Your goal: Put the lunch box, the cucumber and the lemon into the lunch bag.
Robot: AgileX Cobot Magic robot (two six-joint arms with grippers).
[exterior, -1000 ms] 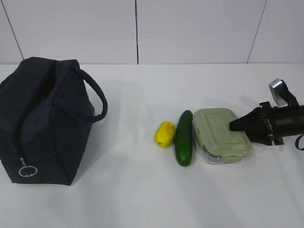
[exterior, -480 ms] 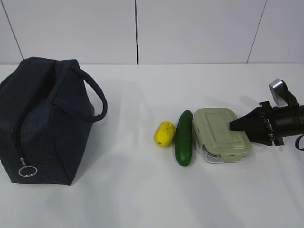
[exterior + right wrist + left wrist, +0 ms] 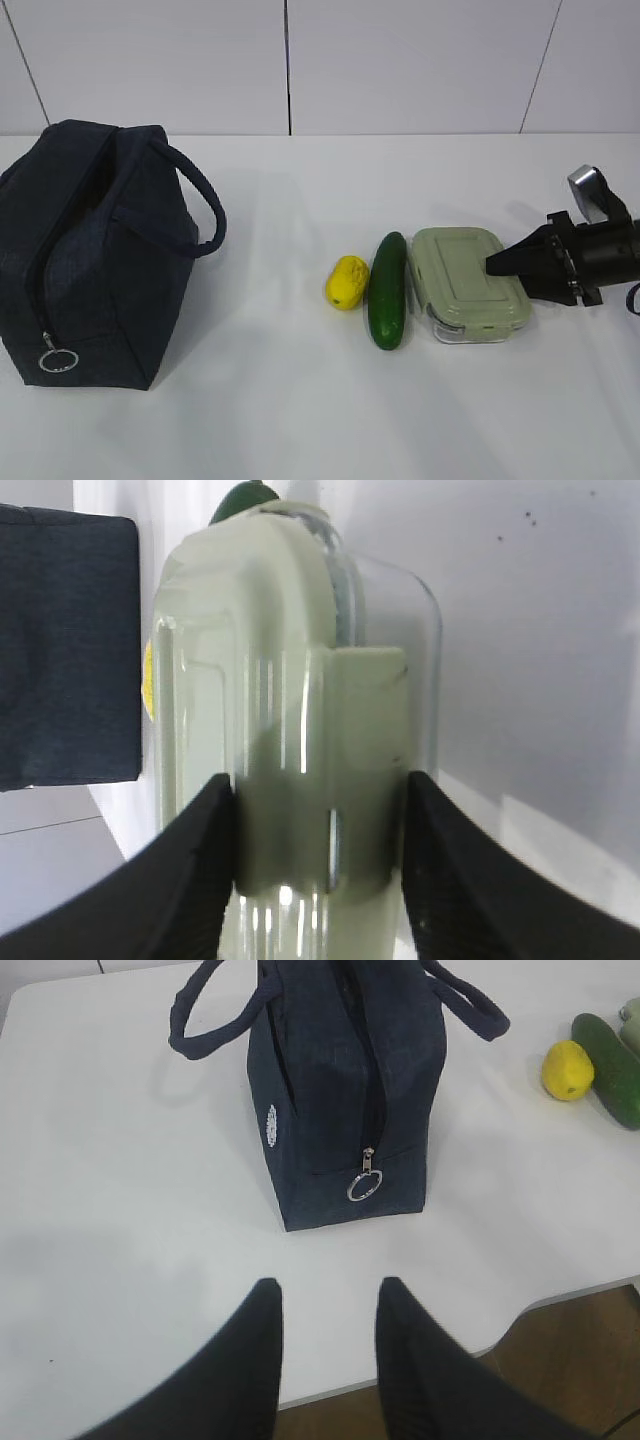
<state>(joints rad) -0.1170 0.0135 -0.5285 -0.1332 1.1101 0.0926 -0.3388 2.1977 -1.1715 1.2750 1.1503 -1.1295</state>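
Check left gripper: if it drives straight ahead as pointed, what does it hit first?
Likely the lunch bag: the left gripper points at its near end, at the zipper's ring pull. Bare table lies between; the gap's depth is unclear.

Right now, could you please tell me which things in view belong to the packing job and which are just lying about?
Part of the job:
- lunch box, gripped by the right end effector
- cucumber
- lemon
- lunch bag, its zipper ring at the low end

Just lying about:
- nothing else lies on the table
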